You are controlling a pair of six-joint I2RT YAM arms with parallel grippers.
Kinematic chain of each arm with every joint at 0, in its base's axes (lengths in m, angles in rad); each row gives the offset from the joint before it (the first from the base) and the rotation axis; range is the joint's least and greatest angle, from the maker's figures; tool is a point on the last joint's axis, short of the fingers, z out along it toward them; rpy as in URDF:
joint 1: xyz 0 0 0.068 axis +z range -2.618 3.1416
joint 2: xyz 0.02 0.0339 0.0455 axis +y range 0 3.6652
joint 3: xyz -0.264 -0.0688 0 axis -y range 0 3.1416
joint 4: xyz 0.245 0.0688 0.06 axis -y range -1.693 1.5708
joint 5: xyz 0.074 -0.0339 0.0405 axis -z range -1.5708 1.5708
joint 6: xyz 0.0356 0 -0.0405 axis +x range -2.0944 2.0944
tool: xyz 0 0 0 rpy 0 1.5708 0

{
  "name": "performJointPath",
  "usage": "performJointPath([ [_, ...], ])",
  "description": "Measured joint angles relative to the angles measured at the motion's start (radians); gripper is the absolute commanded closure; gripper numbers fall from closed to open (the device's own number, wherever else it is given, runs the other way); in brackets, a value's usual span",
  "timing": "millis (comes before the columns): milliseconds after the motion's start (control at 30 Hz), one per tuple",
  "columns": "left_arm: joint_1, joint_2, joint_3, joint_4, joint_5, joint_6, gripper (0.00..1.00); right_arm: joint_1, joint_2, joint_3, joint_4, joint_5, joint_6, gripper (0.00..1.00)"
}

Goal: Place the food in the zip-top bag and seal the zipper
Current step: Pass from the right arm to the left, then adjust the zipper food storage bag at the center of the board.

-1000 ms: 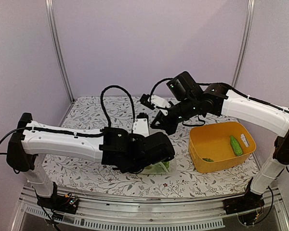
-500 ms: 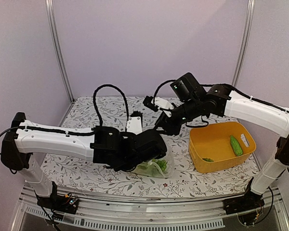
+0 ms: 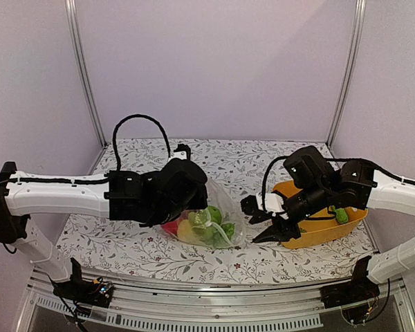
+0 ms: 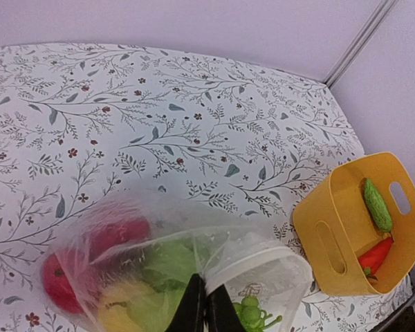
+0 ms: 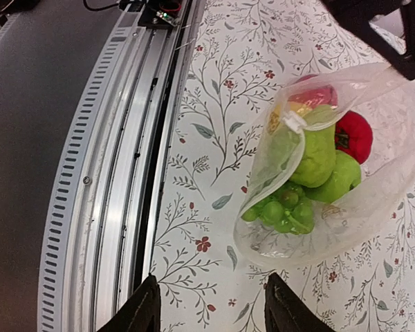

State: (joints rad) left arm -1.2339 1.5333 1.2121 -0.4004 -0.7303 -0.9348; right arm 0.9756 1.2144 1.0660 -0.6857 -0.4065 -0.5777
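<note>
The clear zip-top bag [image 3: 209, 220] lies on the flowered table and holds food: a red ball [image 4: 61, 277], a yellow ball [image 4: 117, 312], leafy greens [image 4: 167, 261] and green grapes [image 5: 283, 211]. My left gripper [image 4: 206, 308] is shut on the bag's rim, right at the whitish zipper [image 4: 263, 261], and in the top view it [image 3: 194, 209] stands over the bag's left side. Just right of the bag, my right gripper [image 3: 260, 221] is open and empty, well above the table [image 5: 214, 311]. A green cucumber [image 4: 377, 204] and a red chili pepper lie in the yellow tub [image 4: 332, 235].
The rigid yellow tub [image 3: 311, 235] stands at the right, under my right arm. The table's metal front rail [image 5: 90, 173] runs close to my right gripper. My left gripper's black body [image 5: 380, 21] hangs above the bag.
My left gripper has shut on the bag's rim and pulled back to the left, baring the bag. My right gripper has opened and swung from the back centre down beside the tub.
</note>
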Motion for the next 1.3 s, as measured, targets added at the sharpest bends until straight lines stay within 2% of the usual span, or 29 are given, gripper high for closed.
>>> performJointPath([
  [133, 0.016, -0.003, -0.005, 0.016, 0.021, 0.020, 0.97, 0.067, 0.031, -0.095, 0.044, 0.034, -0.058, 0.45],
  [333, 0.021, -0.010, -0.006, 0.021, 0.036, 0.034, 0.97, 0.136, 0.100, -0.117, 0.172, 0.131, -0.107, 0.43],
  [600, 0.027, -0.035, -0.018, 0.022, 0.048, 0.035, 0.96, 0.157, 0.230, -0.150, 0.339, 0.312, -0.127, 0.48],
  [733, 0.030, -0.035, -0.022, 0.023, 0.058, 0.038, 0.96, 0.157, 0.277, -0.163, 0.400, 0.353, -0.126, 0.62],
  [933, 0.033, -0.048, -0.045, 0.027, 0.068, 0.042, 0.96, 0.163, 0.315, -0.170, 0.460, 0.409, -0.128, 0.99],
  [1000, 0.035, -0.063, -0.055, 0.029, 0.069, 0.041, 0.90, 0.164, 0.323, -0.170, 0.472, 0.422, -0.135, 1.00],
  [1033, 0.037, -0.069, -0.058, 0.029, 0.069, 0.043, 0.84, 0.166, 0.326, -0.170, 0.472, 0.427, -0.135, 1.00],
  [1100, 0.039, -0.081, -0.061, 0.028, 0.072, 0.040, 0.63, 0.167, 0.326, -0.167, 0.467, 0.436, -0.137, 1.00],
  [1167, 0.042, -0.090, -0.061, 0.024, 0.076, 0.040, 0.50, 0.169, 0.320, -0.153, 0.454, 0.441, -0.138, 1.00],
  [1300, 0.053, -0.101, -0.045, -0.018, 0.103, 0.019, 0.40, 0.170, 0.279, -0.058, 0.362, 0.443, -0.140, 1.00],
])
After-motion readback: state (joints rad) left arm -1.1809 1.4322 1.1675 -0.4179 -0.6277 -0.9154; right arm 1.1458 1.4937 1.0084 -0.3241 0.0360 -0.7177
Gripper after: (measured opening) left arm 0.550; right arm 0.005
